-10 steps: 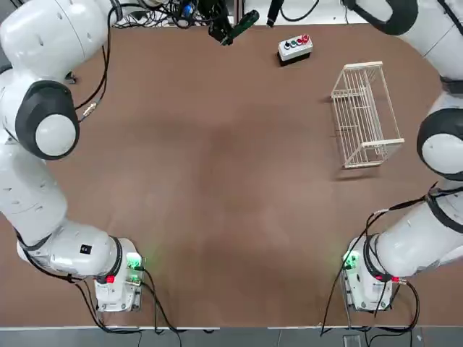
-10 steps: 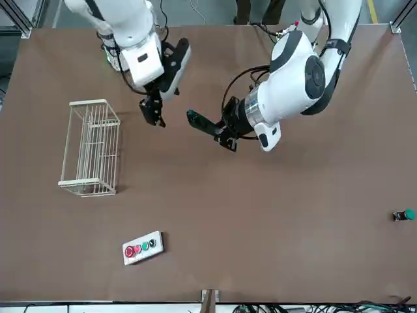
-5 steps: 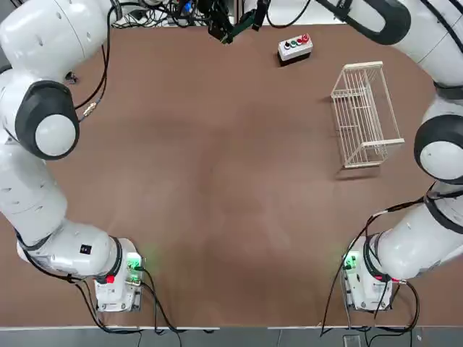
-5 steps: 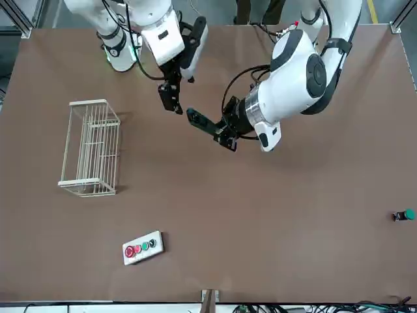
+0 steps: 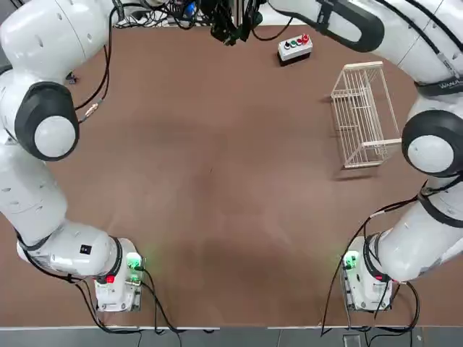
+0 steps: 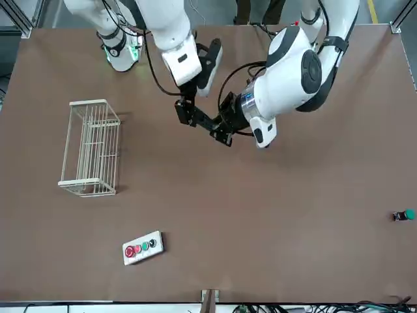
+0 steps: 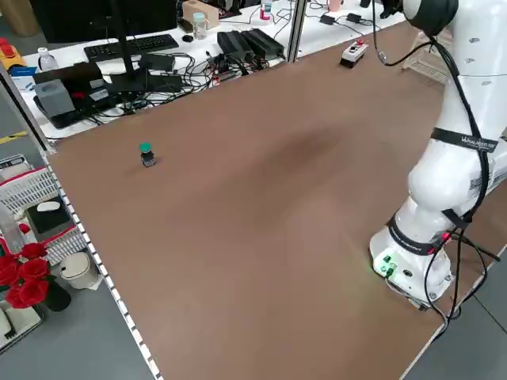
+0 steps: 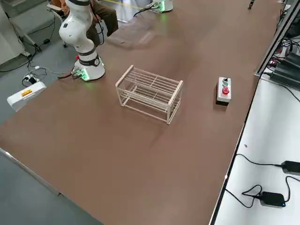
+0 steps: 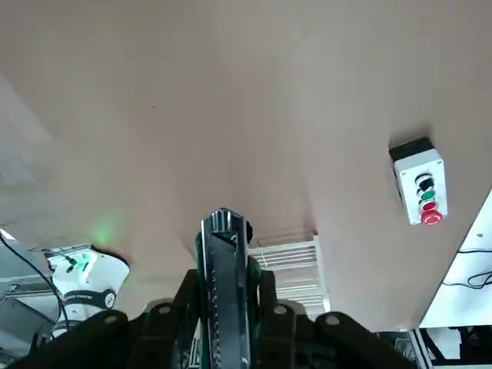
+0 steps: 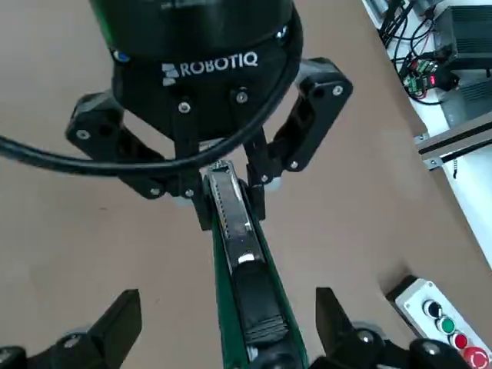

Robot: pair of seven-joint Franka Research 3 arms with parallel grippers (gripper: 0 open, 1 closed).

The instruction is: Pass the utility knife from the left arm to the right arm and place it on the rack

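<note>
Hanging in mid-air above the tabletop [image 6: 273, 215], the utility knife [image 10: 244, 284] is clamped at one end in the left hand [image 6: 223, 128], free end pointing at the right arm. The right hand [image 6: 186, 112] has edged in a little closer over the last second and now straddles that free end, fingers [image 10: 115, 327] spread wide either side, not yet closed (no grip on the right side yet). Left hand hasn't moved, stays shut on the knife. So handover is lined up; my read is right closes next, then left lets go. Rack sits empty, well apart from the handover point. Button box [image 6: 143, 247] near the tabletop's far edge, small green-topped knob [image 6: 404, 215] off alone. Cables, keyboard and boxes on a bench [image 7: 158, 55] beyond.
</note>
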